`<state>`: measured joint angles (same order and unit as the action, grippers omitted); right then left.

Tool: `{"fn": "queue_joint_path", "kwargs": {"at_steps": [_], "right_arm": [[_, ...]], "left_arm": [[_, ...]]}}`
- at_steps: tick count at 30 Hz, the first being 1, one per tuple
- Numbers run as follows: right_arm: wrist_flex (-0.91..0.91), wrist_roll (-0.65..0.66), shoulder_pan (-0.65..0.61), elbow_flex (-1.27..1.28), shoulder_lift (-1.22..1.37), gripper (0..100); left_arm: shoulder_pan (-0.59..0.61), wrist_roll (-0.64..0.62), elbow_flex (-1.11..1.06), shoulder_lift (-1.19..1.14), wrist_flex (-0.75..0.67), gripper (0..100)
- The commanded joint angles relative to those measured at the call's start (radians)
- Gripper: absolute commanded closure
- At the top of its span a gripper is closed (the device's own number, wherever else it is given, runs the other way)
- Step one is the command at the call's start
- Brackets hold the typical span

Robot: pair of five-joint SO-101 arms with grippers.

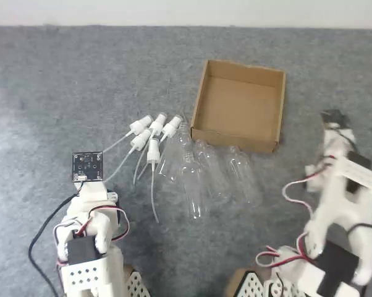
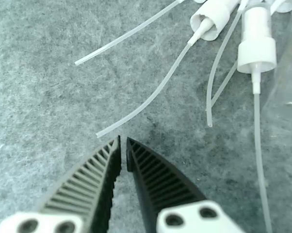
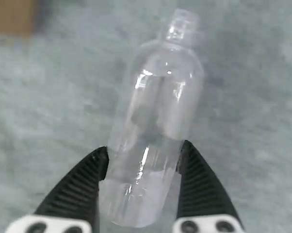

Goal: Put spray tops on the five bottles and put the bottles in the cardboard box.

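Cardboard, the box [image 1: 235,137] sits open and bare inside. The clear bottles [image 1: 195,185] lie capless at its 6 o'clock, with the spray tops [image 1: 154,133] at their 10 o'clock. Up close, the left gripper [image 2: 123,140] has its fingers nearly pressed together, pinching nothing, near a dip tube [image 2: 151,97]. The right gripper [image 3: 143,150] is closed against either side of one bottle [image 3: 160,97].

Grey felt tabletop [image 1: 50,74], pale wall [image 1: 173,12]
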<state>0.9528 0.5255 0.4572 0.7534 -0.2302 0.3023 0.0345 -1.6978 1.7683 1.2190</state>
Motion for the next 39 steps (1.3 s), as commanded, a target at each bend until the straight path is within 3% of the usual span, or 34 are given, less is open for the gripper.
{"fn": "queue_joint_path", "kwargs": {"at_steps": [1, 7, 15, 25, 39], "right_arm": [[-0.010, 0.216, 0.177, -0.049, 0.001, 98.9], [-0.008, 0.293, 0.259, -0.049, 0.002, 98.3], [-0.008, 0.265, 0.226, -0.051, -0.005, 77.3], [0.110, 0.081, 0.137, -0.273, 0.010, 76.4], [0.199, 0.061, 0.143, -0.503, 0.314, 76.6]], "left_arm": [[0.003, 0.000, 0.013, 0.009, 0.002, 99], [0.003, 0.002, 0.013, 0.009, 0.002, 99], [0.003, 0.002, 0.013, 0.009, 0.002, 99], [0.003, 0.002, 0.013, 0.009, 0.002, 99], [0.003, 0.002, 0.013, 0.009, 0.002, 99]]}}
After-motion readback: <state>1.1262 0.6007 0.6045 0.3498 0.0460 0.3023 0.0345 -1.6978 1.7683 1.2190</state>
